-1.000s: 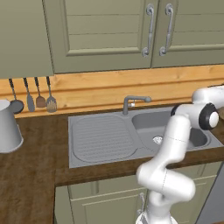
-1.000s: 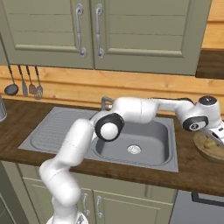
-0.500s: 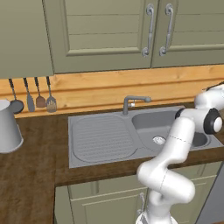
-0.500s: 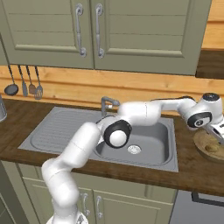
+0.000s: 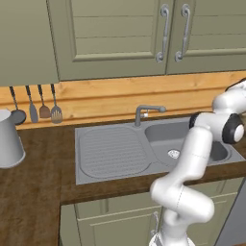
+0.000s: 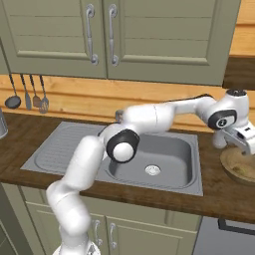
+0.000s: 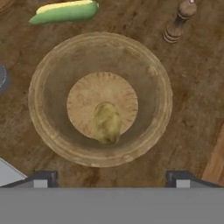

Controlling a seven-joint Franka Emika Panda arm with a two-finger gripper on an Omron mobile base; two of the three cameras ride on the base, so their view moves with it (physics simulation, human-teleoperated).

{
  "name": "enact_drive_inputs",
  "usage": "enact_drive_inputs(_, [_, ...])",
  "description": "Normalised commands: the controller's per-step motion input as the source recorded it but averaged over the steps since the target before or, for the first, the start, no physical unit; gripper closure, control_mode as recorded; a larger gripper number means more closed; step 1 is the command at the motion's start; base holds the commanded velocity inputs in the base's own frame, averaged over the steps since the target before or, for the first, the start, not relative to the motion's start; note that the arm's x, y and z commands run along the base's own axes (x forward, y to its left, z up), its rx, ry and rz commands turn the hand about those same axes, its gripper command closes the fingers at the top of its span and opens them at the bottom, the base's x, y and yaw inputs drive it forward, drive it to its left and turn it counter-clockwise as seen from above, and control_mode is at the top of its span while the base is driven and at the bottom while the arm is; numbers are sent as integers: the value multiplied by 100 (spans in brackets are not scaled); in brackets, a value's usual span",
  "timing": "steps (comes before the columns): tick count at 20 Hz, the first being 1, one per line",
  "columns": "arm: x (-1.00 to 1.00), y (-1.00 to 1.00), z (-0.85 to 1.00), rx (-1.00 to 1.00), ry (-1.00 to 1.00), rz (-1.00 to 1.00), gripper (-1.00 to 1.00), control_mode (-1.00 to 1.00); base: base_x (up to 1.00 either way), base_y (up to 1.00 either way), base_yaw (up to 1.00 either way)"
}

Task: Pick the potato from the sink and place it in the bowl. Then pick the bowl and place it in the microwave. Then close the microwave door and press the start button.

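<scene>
In the hand view the wide brown bowl (image 7: 52, 131) stands on the dark wooden counter, directly below the hand. The yellowish-brown potato (image 7: 106, 123) lies inside it on the flat bottom, free of the fingers. My gripper (image 7: 112, 178) hangs above the bowl's near rim, open, its two dark tips far apart with nothing between them. From the right base view the gripper (image 6: 241, 147) hovers over the bowl (image 6: 239, 169), right of the grey steel sink (image 6: 164, 182). The sink (image 5: 110, 153) also lies in the left base view. The microwave is out of view.
A green and yellow vegetable (image 7: 65, 12) and a brown pepper mill (image 7: 178, 21) lie beyond the bowl. The curved faucet (image 5: 146, 111) rises behind the basin. A grey jug (image 5: 8, 139) stands far left, under hanging utensils (image 5: 44, 108). Wall cabinets hang overhead.
The hand has risen higher above the bowl while the arm's elbow shifted a little. The fingers look spread wider than before.
</scene>
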Motion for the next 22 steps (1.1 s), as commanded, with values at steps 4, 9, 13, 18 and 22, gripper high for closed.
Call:
enact_drive_inputs(4, [-15,100,-51,-23,28,19,-100,-100,0,0,0])
enact_drive_inputs(9, [13,48,-61,-20,22,16,-100,-100,0,0,0])
enact_drive_inputs(13, [22,-45,-56,-1,17,10,-100,-100,0,0,0])
enact_drive_inputs(18, [45,-37,-16,0,17,2,-100,-100,0,0,0])
enact_drive_inputs(22, [38,-47,0,0,11,1,-100,-100,0,0,0])
